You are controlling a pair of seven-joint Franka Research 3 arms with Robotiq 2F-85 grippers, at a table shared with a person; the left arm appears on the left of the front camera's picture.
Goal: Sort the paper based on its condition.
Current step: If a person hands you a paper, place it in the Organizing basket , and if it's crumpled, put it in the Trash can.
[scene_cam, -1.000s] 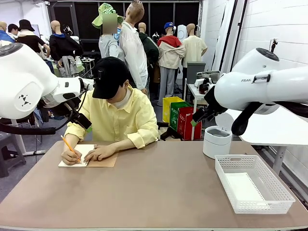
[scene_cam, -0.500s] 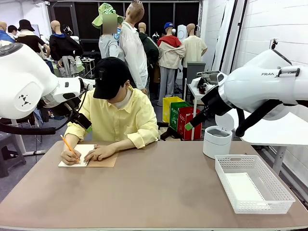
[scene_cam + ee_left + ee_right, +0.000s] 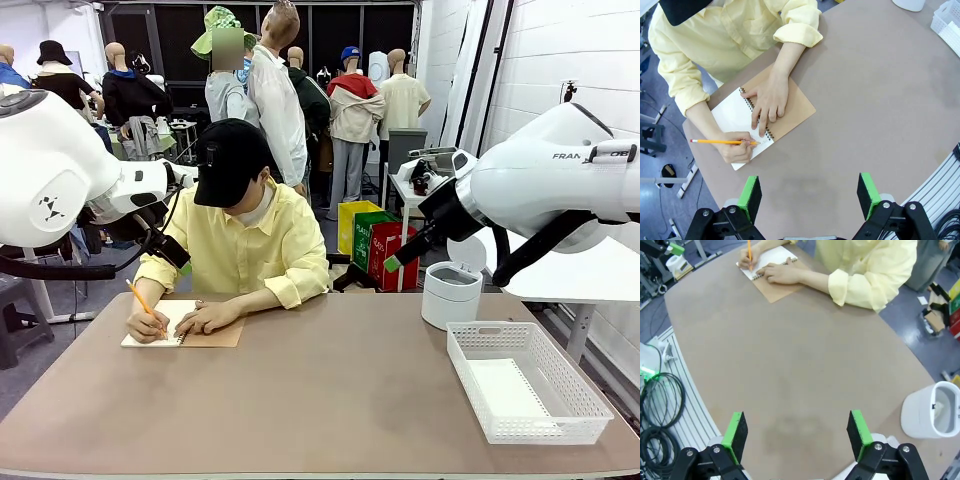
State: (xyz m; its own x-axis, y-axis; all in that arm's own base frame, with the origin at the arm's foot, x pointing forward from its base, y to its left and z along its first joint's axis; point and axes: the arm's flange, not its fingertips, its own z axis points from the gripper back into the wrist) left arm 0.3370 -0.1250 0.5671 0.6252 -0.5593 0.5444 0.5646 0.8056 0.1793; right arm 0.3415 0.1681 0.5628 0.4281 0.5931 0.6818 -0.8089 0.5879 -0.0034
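Front view: a flat sheet of paper [image 3: 505,388] lies in the white basket [image 3: 472,390], just beside the white bin [image 3: 450,300]. The person writes in a spiral notebook [image 3: 183,330]. My right gripper [image 3: 395,260] hangs high, well clear of the table.

Left wrist view: my left gripper [image 3: 810,196] gapes wide, holding nothing, above the person's hand [image 3: 767,100] and pencil [image 3: 722,142]. Descending now risks striking them.

Right wrist view: the right gripper [image 3: 797,435] is spread fully apart, empty. Something white sits in the bin [image 3: 917,420], possibly crumpled paper. Pinching a thin sheet flat on the table [image 3: 790,355] could crease it and spoil the sort.
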